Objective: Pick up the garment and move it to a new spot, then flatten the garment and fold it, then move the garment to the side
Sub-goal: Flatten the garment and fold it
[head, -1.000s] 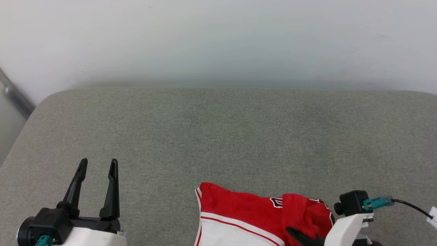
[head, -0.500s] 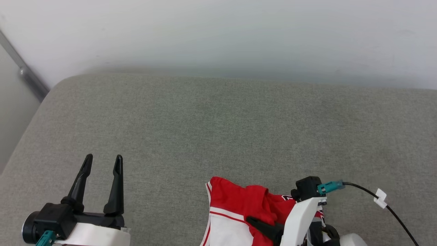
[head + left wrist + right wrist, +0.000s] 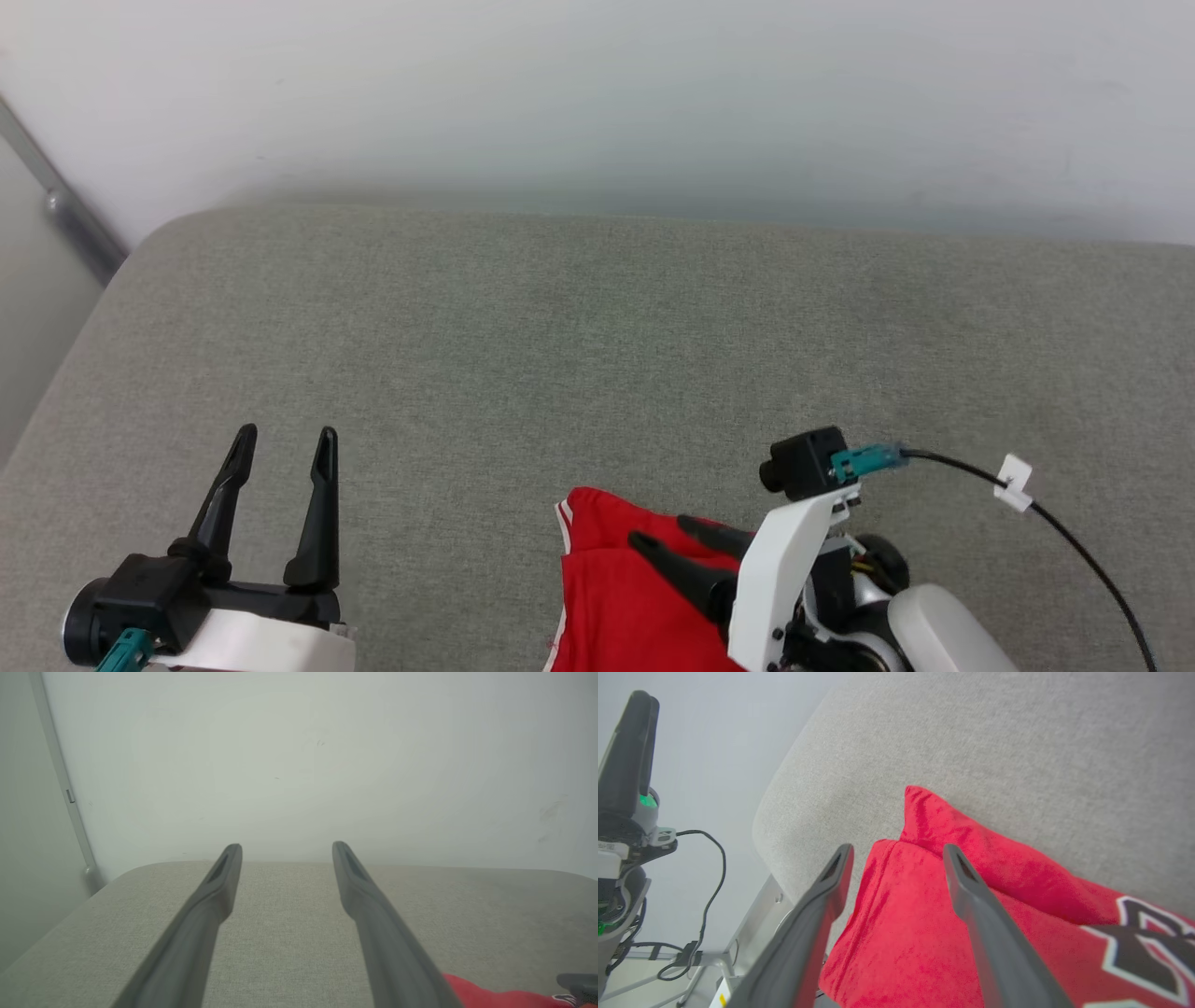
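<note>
Lying folded, the garment [image 3: 616, 597] points one corner toward the wall [image 3: 597, 93].

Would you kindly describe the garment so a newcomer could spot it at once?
Look at the grey cushion before the wall. At its near edge, by the right gripper, lies the garment. It is the sole red thing, with black white-edged lettering.

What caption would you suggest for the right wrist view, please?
Open right gripper above the red garment, which lies near the edge of the grey cushion.
</note>
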